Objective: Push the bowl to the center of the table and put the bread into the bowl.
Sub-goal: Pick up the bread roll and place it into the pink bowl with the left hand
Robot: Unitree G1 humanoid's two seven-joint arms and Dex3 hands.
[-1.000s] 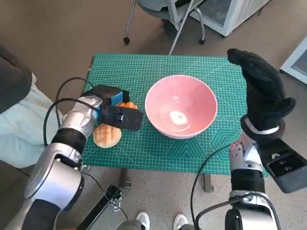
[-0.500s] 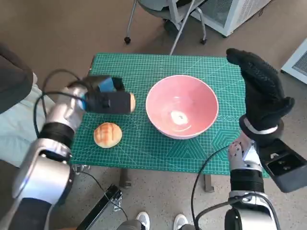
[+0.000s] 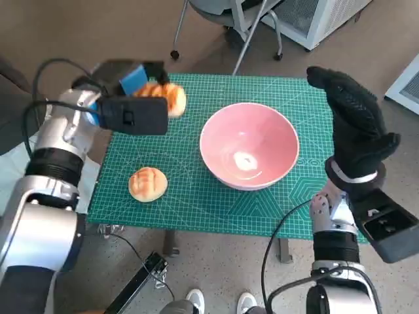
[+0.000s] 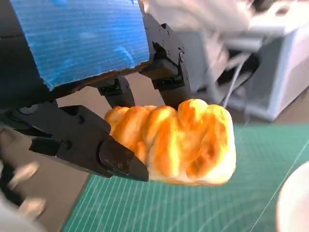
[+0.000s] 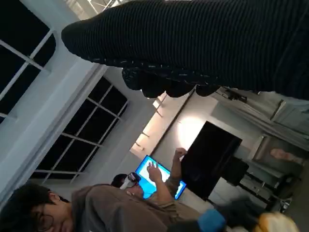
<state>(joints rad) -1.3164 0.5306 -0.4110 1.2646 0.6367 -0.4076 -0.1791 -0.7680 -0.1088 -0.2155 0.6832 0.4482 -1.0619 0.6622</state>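
No legible writing; left hand [image 3: 134, 98] holds bread [image 3: 167, 98] above table [image 3: 196, 203].

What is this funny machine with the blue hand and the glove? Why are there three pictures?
It is a robot with two arms. One camera sits on its head and looks down; the others sit behind each hand. The left hand, taped blue, holds a bread roll up over the green table. Its own camera shows that roll close up. A second roll and a pink bowl sit on the table. The gloved right hand holds nothing; its camera points at the room.
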